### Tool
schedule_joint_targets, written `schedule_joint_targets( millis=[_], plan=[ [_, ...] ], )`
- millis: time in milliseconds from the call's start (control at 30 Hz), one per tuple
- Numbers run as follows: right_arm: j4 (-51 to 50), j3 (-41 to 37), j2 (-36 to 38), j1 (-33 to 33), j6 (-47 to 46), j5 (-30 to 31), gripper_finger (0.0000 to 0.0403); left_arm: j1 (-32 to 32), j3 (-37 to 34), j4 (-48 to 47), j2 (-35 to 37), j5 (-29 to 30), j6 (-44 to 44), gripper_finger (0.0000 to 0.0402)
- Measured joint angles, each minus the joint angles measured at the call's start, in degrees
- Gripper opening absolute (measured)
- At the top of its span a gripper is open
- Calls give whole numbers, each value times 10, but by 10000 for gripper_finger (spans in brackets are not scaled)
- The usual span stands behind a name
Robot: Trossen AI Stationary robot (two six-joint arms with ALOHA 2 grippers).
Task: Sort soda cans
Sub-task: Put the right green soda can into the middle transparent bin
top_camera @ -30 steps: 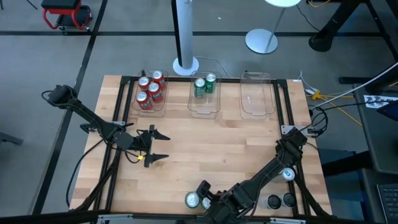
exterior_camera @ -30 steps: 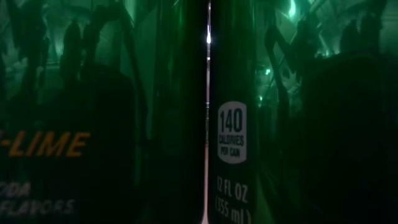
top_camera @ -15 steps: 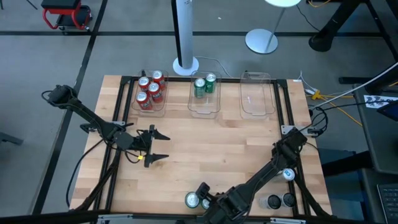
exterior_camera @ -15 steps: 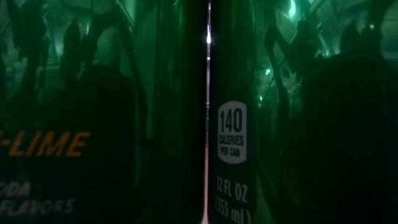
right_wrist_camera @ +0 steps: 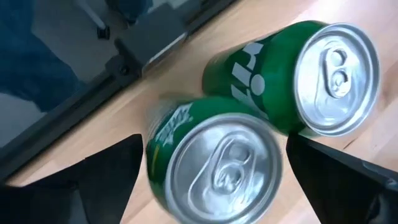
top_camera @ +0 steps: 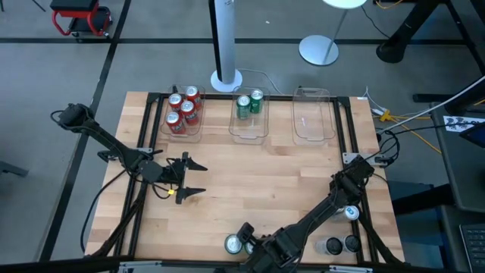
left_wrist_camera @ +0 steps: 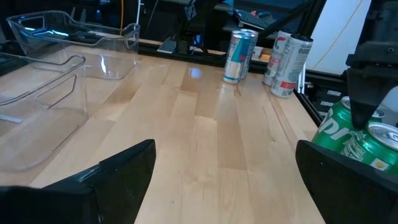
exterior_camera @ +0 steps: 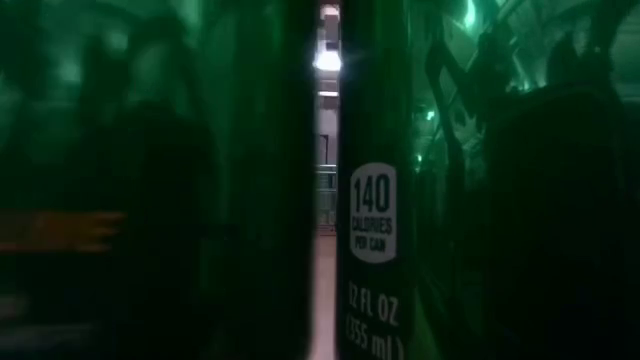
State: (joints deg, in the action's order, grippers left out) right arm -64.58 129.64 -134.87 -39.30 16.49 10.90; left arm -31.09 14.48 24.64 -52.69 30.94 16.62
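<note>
High view: wood table (top_camera: pixel 258 186) w/ three clear bins along the far edge. Left bin (top_camera: pixel 182 114) has four red cans (top_camera: pixel 182 108); mid bin (top_camera: pixel 250 114) has two green cans (top_camera: pixel 249 105); right bin (top_camera: pixel 314 115) holds no cans. Left gripper (top_camera: pixel 188 177) sits over bare wood on the left side, fingers spread wide, nothing between them. Right gripper (top_camera: pixel 248 241) is at the near edge, right over two more green cans (top_camera: pixel 236 244), wide open. Silver/blue can (top_camera: pixel 351 213) stands near the right arm; two dark-topped cans (top_camera: pixel 342 244) sit near the near-right corner.

Low view: filled by green cans up close; the 140-calorie can (exterior_camera: pixel 375 200) is sharp, the one beside it (exterior_camera: pixel 180 200) blurred, w/ a gap between them.

Left wrist view: fingers (left_wrist_camera: pixel 127 168) wide apart, wood between. Ahead: two silver/blue cans (left_wrist_camera: pixel 239 56), two silver/red cans (left_wrist_camera: pixel 287 59), green cans (left_wrist_camera: pixel 360 137) at the edge.

Right wrist view: fingers (right_wrist_camera: pixel 109 168) wide, either side of one upright green can (right_wrist_camera: pixel 214 165); second green can (right_wrist_camera: pixel 298 78) just beside it. Can't tell if the fingers touch.
</note>
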Motion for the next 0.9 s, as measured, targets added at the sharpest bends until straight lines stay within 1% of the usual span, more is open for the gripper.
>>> schedule_joint_targets(
  millis=[233, 500, 733, 900],
  plan=[
    [11, 0, 0, 4, -28, -3, 394, 0, 0, 0, 0, 0, 1, 375],
    [5, 0, -1, 8, -33, 4, 394, 0, 0, 0, 0, 0, 0, 375],
    [10, 0, -25, 16, -28, -30, 394, 0, 0, 0, 0, 0, -1, 375],
    [10, 0, -28, 16, -26, -34, 394, 0, 0, 0, 0, 0, -1, 375]
  ],
)
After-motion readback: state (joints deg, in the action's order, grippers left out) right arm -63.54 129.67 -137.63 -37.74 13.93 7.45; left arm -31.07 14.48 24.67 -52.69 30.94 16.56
